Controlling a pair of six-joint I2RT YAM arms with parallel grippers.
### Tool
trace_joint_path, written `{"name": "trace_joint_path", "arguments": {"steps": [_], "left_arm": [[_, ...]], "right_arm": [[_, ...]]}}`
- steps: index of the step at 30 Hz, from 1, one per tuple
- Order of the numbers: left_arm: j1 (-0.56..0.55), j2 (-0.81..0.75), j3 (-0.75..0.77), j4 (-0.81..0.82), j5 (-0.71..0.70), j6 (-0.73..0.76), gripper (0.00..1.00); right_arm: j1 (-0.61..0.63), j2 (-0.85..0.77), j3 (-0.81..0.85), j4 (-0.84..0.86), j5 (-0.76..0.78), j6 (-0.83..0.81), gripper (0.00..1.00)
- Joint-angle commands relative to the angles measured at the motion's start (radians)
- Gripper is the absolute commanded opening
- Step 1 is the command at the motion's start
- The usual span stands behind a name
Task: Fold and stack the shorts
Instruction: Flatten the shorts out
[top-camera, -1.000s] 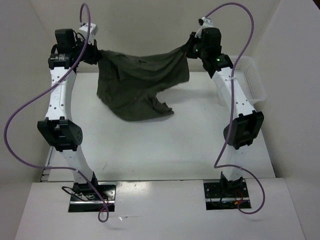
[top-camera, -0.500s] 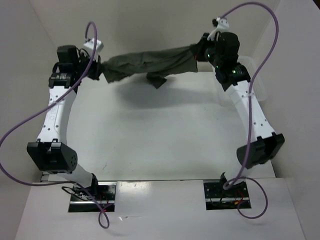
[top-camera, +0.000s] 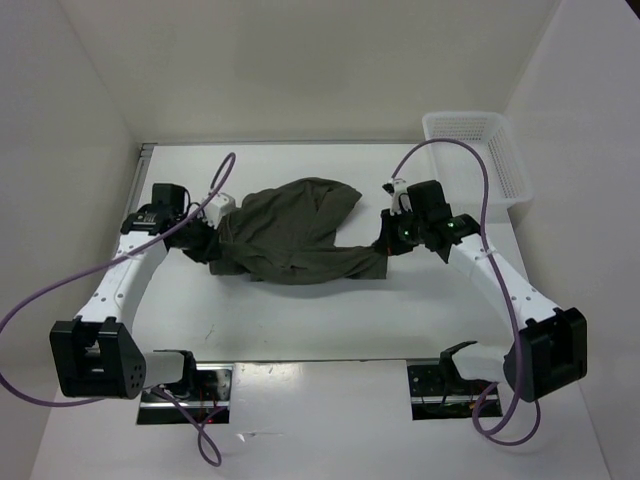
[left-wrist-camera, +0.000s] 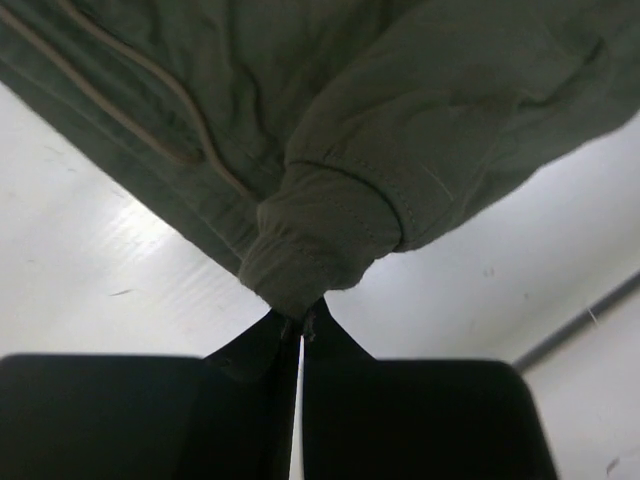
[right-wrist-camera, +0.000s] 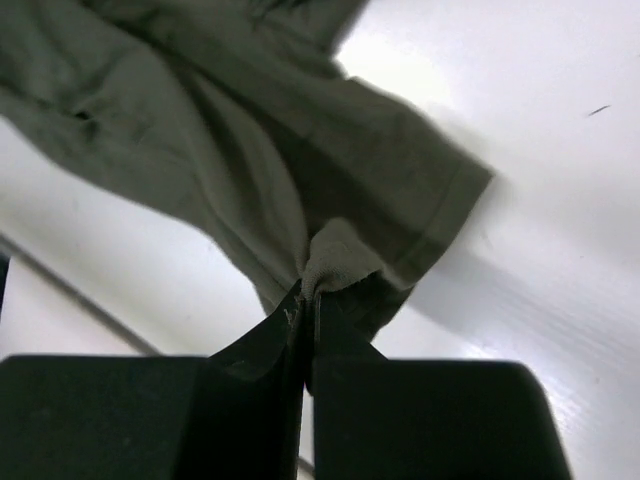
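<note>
Left tool (top-camera: 208, 244) clenched on the shorts (top-camera: 295, 232) at their 9 o'clock end. Right tool (top-camera: 384, 240) clenched on the 3 o'clock end. Both wrist views agree: jaws closed to a sliver, a rolled wad of cloth nipped at the tips.

Table (top-camera: 330, 320): white, walled on three sides. Arms reach in from 6 o'clock.

Shorts: dark olive, mid-table, far part down on the surface, near edge held up by both tools, not spread.
- Long axis runs 9 to 3, strung between the two tools.
- Bulk of the cloth is heaped toward 10–12 o'clock, nearer the left tool.
- A narrower band trails along the 6 o'clock edge out to the right tool.
- Wrinkled, layers overlapping. Legs and waistband cannot be told apart from above.

Basket (top-camera: 475, 150): white mesh, at the table's 1 o'clock corner, well apart from the cloth.

Judgement: laying-out stage, no clean fold made yet.
- The next move turns on that 9–3 line.
- Each tool has its own end, so neither needs to reach.
- The heap sits left of centre, so the left arm is nearer the part that needs flattening.
- Drawing the ends apart along 9–3 should take out the slack.
- The risk is the thin right-hand pinch slipping.
</note>
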Motion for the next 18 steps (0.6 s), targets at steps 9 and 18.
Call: {"name": "trace_joint_path", "arguments": {"steps": [9,18], "left_arm": [[-0.022,-0.003,0.012,-0.063,0.008,0.089,0.02],[-0.022,-0.089,-0.049,-0.115,-0.113,0.305,0.02]], "right_arm": [[0.038,0.032,0.063,0.045,-0.091,-0.088,0.0],[0.083,-0.047,0.03,-0.153,-0.186,-0.271,0.0]]}}
